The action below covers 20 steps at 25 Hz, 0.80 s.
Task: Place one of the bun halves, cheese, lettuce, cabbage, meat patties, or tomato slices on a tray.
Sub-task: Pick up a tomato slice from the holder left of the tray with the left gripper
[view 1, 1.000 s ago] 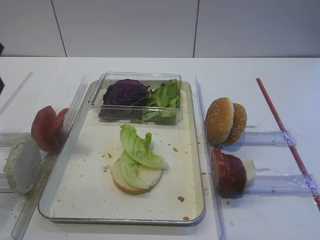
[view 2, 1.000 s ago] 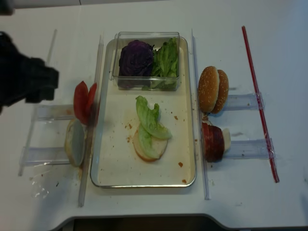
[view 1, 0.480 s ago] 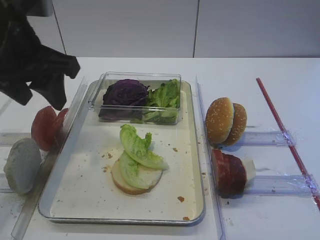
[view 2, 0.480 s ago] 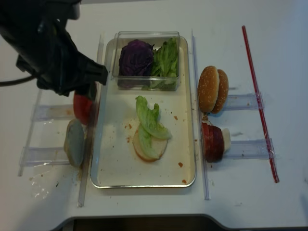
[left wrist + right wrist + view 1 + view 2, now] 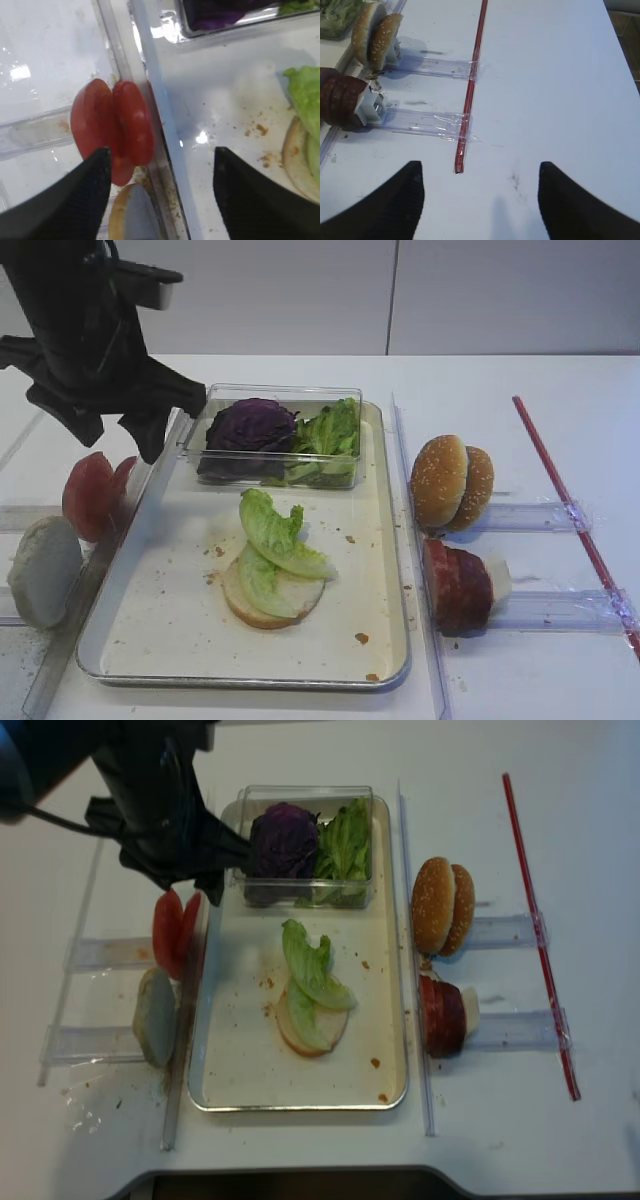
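Two tomato slices (image 5: pixel 112 130) stand on edge just left of the tray (image 5: pixel 180 630), outside its rim, with a pale bun half (image 5: pixel 42 570) below them. Above them hangs the left gripper (image 5: pixel 160 187), jaws spread wide and empty. On the tray, lettuce (image 5: pixel 275 535) lies over a flat bun bottom (image 5: pixel 270 600); the cabbage (image 5: pixel 250 425) sits in a clear box (image 5: pixel 280 472) at the far end. Sesame buns (image 5: pixel 452 480) and meat patties (image 5: pixel 455 585) stand right of the tray. Far right, the right gripper (image 5: pixel 480 200) is also wide, holding nothing. No writing is legible.
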Each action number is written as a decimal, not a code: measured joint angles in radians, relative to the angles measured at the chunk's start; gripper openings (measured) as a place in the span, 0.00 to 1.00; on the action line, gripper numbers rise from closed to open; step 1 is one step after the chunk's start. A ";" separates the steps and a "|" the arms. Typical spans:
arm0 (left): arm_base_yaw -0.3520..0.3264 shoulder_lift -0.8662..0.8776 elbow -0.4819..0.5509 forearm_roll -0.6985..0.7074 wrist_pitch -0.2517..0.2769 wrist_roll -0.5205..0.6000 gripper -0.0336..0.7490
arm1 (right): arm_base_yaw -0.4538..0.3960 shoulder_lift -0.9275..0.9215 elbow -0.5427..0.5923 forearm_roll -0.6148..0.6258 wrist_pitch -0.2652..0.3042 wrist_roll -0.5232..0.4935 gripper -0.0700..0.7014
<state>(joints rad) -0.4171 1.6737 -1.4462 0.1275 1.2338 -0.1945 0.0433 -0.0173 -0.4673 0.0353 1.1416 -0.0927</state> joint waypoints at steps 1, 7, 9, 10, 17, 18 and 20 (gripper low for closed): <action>0.000 0.018 0.000 0.010 0.000 0.000 0.58 | 0.000 0.000 0.000 0.000 0.000 0.002 0.74; 0.000 0.105 -0.002 0.049 -0.006 -0.002 0.58 | 0.000 0.000 0.000 0.000 0.000 0.002 0.74; 0.000 0.126 -0.002 0.061 -0.008 -0.002 0.58 | 0.000 0.000 0.000 0.000 0.000 0.002 0.74; 0.000 0.136 -0.002 0.063 -0.008 -0.002 0.58 | 0.000 0.000 0.000 0.000 0.000 0.002 0.74; 0.000 0.184 -0.010 0.063 -0.012 -0.002 0.57 | 0.000 0.000 0.000 0.000 -0.002 0.004 0.74; 0.000 0.186 -0.010 0.065 -0.012 -0.002 0.56 | 0.000 0.000 0.000 0.000 -0.002 0.004 0.74; 0.000 0.188 -0.010 0.072 -0.012 -0.002 0.52 | 0.000 0.000 0.000 0.000 -0.002 0.004 0.74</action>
<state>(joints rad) -0.4171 1.8616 -1.4562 0.1996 1.2223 -0.1962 0.0433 -0.0173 -0.4673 0.0353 1.1396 -0.0892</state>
